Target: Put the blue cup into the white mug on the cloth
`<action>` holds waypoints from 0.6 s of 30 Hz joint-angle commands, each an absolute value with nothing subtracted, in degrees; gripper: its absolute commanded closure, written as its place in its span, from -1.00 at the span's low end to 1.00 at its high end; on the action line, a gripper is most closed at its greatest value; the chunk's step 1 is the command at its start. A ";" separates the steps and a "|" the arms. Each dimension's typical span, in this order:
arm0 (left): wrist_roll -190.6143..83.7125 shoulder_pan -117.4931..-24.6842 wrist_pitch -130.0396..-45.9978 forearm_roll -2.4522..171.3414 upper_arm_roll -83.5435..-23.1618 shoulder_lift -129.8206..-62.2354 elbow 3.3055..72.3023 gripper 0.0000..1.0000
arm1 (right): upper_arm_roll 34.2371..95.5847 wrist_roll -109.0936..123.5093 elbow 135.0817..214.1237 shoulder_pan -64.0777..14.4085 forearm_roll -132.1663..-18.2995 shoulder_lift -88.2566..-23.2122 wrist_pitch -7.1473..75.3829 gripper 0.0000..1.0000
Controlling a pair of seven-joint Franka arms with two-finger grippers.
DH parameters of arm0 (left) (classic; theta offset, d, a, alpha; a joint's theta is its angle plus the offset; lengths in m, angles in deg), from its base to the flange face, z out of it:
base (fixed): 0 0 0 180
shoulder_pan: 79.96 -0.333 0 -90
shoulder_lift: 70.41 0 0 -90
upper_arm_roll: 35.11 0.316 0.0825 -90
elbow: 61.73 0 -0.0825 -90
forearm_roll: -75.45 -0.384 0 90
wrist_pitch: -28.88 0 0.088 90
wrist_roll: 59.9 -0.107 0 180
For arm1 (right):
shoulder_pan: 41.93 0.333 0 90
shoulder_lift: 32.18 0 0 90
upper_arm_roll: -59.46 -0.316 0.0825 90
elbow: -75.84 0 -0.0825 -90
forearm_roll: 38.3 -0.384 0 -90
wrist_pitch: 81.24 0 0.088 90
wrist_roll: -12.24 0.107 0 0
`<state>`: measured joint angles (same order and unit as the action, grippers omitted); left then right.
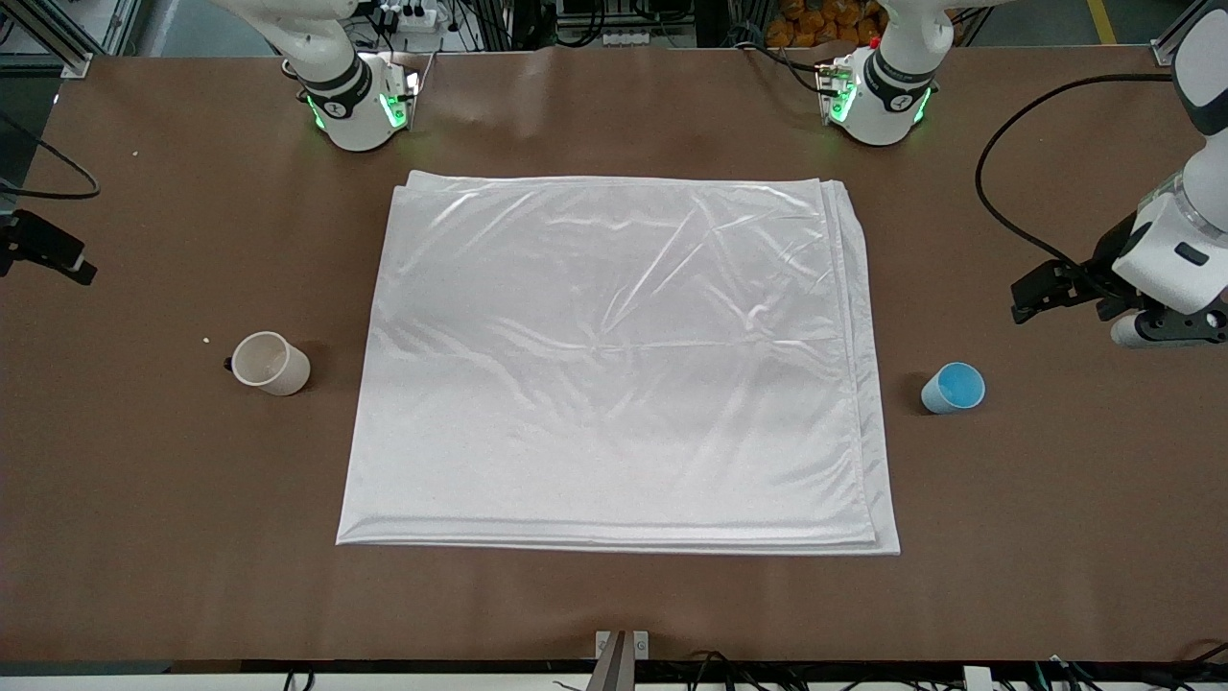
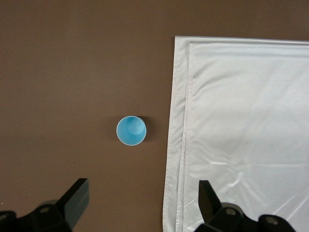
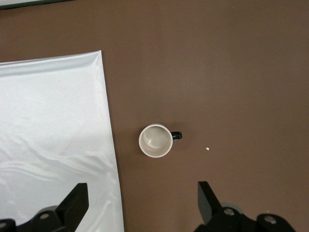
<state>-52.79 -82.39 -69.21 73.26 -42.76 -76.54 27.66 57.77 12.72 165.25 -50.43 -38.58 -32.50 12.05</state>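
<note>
White cloth point(image 1: 614, 365) lies between blue cup point(image 1: 953, 388) and white mug point(image 1: 271, 363); both pincers gape, empty.

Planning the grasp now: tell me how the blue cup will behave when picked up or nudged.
The blue cup looks small and thin-walled, so probably light and easily shoved across the bare table. Its tapered, handleless sides may let fingers slip upward. It stands upright beside the cloth; a sideways nudge could tip it, then it would likely roll.
</note>
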 commanded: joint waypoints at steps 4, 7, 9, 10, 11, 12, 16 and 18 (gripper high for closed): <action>-53.40 -82.34 -69.56 74.49 -42.67 -76.21 27.48 -1.00 | 57.44 12.86 166.72 -50.81 -38.56 -31.39 12.01 -1.00; -53.40 -82.42 -69.56 74.40 -42.67 -76.21 27.65 -1.00 | 57.44 12.86 166.81 -50.81 -38.65 -31.39 12.01 -1.00; -53.66 -82.51 -69.47 74.49 -42.67 -76.21 27.65 -1.00 | 57.44 13.03 166.90 -50.72 -38.65 -31.39 12.01 -1.00; -53.49 -82.42 -69.56 74.49 -42.67 -76.29 27.65 -1.00 | 57.44 13.12 166.90 -50.72 -38.56 -31.39 11.93 -1.00; -53.31 -82.42 -69.56 74.49 -42.67 -76.30 27.65 -1.00 | 57.35 13.03 166.99 -50.72 -38.56 -31.39 12.01 -1.00; -53.22 -82.42 -69.47 74.49 -42.67 -76.30 27.65 -1.00 | 57.35 13.12 167.07 -50.72 -38.56 -31.39 12.19 -1.00; -53.13 -82.42 -68.85 74.40 -42.59 -76.99 28.27 -1.00 | 57.35 13.03 167.16 -50.63 -38.56 -31.39 12.28 -1.00; -53.31 -82.42 -67.89 74.31 -42.59 -77.96 28.79 -1.00 | 57.35 13.12 167.42 -50.63 -38.56 -31.39 12.36 -1.00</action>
<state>-52.79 -82.38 -69.01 73.26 -42.75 -76.68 27.89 57.71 12.72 165.86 -50.43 -38.58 -32.50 12.00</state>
